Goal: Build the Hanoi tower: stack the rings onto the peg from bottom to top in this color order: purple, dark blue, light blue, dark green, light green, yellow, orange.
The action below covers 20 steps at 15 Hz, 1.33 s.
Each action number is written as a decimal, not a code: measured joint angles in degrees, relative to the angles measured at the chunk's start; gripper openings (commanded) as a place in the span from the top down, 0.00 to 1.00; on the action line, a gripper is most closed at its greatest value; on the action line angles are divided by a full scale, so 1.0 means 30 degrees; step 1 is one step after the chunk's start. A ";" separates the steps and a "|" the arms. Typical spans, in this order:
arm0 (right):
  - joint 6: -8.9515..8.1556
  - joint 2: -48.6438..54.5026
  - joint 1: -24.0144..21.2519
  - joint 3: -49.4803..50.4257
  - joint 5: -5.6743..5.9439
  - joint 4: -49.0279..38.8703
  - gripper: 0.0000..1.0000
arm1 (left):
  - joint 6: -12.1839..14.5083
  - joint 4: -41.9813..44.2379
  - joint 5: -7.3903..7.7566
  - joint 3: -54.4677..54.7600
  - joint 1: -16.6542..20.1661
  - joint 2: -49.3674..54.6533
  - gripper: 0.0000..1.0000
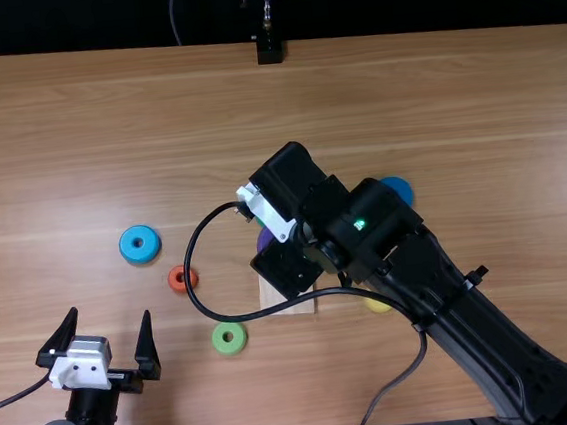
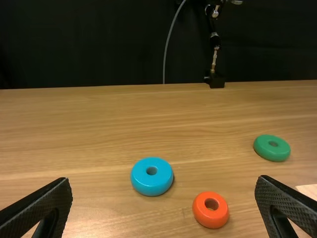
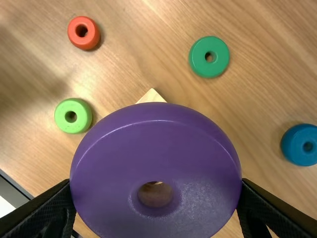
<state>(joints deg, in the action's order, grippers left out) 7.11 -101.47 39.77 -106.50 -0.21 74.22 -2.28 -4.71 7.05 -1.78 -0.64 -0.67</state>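
My right gripper [image 1: 285,267] is over the pale wooden base [image 1: 271,296], its fingertips hidden there; the purple ring [image 1: 265,237] peeks out beside it. In the right wrist view that gripper [image 3: 156,182] is shut on the purple ring [image 3: 155,124], which covers most of the base [image 3: 151,96]; the peg is hidden. My left gripper [image 1: 110,318] stands open at the near left, as does the gripper [image 2: 163,179] in its wrist view. Around lie light blue [image 1: 139,231], orange [image 1: 173,279], light green [image 1: 230,349], yellow [image 1: 377,306], dark blue [image 1: 400,189] and dark green [image 3: 198,57] rings.
The right arm and its looping cable span the table [image 1: 517,130] from the near right edge to the middle. A black stand [image 1: 269,50] is at the far edge. Light blue and orange rings lie between the left gripper and the base's far side.
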 measured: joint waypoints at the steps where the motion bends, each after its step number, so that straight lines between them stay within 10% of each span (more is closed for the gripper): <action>1: 0.0000 0.0000 0.0000 0.0000 0.0000 0.0000 1.00 | 0.0007 0.0007 0.0007 0.0000 0.0000 -0.0007 0.00; 14: 0.0000 0.0000 -0.0007 0.1173 -0.0015 -0.0058 0.99 | 0.0000 0.0000 0.0000 0.0000 0.0000 0.0000 0.00; 20: 0.0000 0.0000 0.0000 0.1173 0.0000 -0.0109 0.02 | 0.0000 0.0000 0.0007 0.0000 0.0000 0.0000 0.00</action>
<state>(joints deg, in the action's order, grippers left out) 7.11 -101.47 39.77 -102.98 -0.21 73.89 -2.28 -4.71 7.07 -1.78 -0.64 -0.67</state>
